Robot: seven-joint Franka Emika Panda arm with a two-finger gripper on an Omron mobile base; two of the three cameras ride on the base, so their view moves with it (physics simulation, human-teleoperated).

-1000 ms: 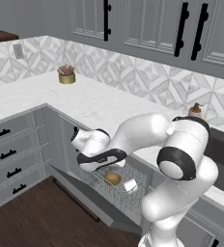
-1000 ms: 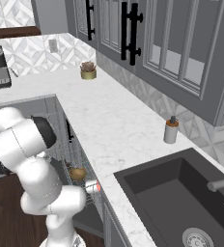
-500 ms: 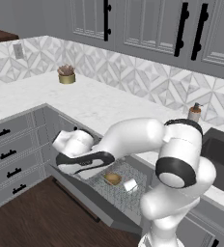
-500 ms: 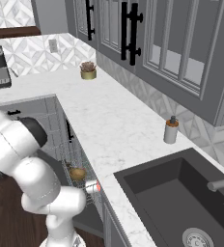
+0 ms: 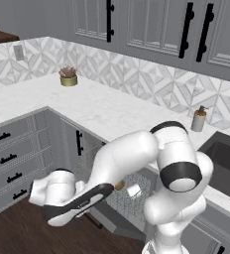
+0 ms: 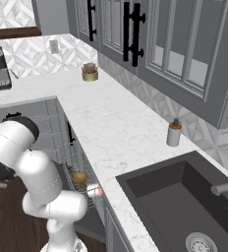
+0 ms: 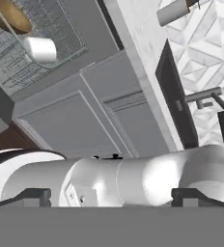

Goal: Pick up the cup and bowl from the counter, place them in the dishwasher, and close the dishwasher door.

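A: Status of cup [image 5: 133, 190] and bowl [image 5: 119, 185]?

B: Both in the dishwasher [image 5: 118, 198] wire rack, cup lying on its side just beside the bowl. In hand view they sit at 10–11 o'clock. Tabletop [image 5: 102, 106] carries neither.

A: Step in hand?

B: Prob. closing the dishwasher door [image 5: 114, 221]. Door is down, below the rack. Get under its outer edge, push up evenly, keep the arm clear of the rack.

A: Pincer?

B: Pincer [image 5: 52, 214] is low, at approx. 8 o'clock from cup in left base view, well apart. Opening and contents: open, empty.
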